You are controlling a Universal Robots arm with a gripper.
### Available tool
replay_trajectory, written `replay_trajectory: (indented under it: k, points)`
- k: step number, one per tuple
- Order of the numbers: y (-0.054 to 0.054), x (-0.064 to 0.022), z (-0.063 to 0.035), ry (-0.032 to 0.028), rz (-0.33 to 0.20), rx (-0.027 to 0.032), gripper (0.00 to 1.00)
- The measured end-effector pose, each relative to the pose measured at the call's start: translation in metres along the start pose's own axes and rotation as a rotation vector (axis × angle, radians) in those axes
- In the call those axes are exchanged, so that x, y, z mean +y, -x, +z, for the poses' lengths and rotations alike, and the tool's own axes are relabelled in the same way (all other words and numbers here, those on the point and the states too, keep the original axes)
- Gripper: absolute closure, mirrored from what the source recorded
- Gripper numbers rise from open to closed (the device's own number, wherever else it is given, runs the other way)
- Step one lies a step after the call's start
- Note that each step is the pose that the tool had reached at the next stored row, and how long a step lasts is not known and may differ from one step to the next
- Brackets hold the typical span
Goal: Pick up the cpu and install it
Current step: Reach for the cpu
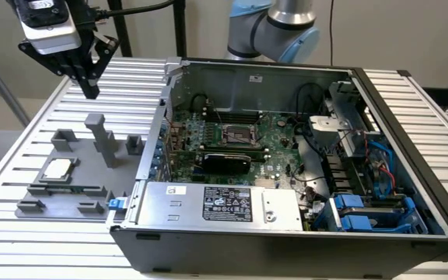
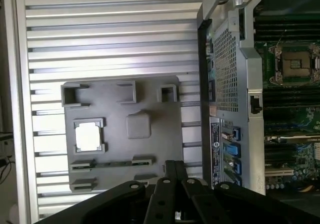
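In the exterior view the arm's blue-grey joint (image 1: pixel 286 29) rises behind the open computer case (image 1: pixel 286 256). The gripper (image 1: pixel 90 90) hangs high over the slatted table (image 1: pixel 45 245) at the exterior view's left, and its black fingers point straight down. The fingers are drawn together to a narrow tip and hold nothing. In the wrist view the same gripper (image 2: pixel 172 166) shows as dark linkages meeting at a closed point above the grey fixture plate (image 2: pixel 115 149). The cpu (image 1: pixel 58 168) lies flat in its square seat on that fixture plate (image 1: pixel 60 198), silver top up, with low corner stops around it. It sits well below the fingertips and is apart from them, and nothing touches it. In the wrist view the cpu (image 2: pixel 89 136) sits toward the side of the plate away from the case, and a long narrow green stick (image 2: pixel 112 164) lies in a slot just beside it. Inside the case, the motherboard's socket (image 1: pixel 238 135) stands open and bare, well apart from both the cpu and the gripper. The wrist view also shows the socket (image 2: pixel 293 62), past the case's perforated wall (image 2: pixel 225 73).
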State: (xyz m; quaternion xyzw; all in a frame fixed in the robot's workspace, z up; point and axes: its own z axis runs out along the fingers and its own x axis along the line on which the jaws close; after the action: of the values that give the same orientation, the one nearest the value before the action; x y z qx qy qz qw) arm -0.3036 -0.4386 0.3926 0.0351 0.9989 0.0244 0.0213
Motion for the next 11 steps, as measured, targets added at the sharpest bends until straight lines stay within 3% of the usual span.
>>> replay_trajectory:
  k: [11]
  points:
    - [-0.050, -0.0054, 0.0033, -0.0022, 0.000, -0.0007, 0.89]
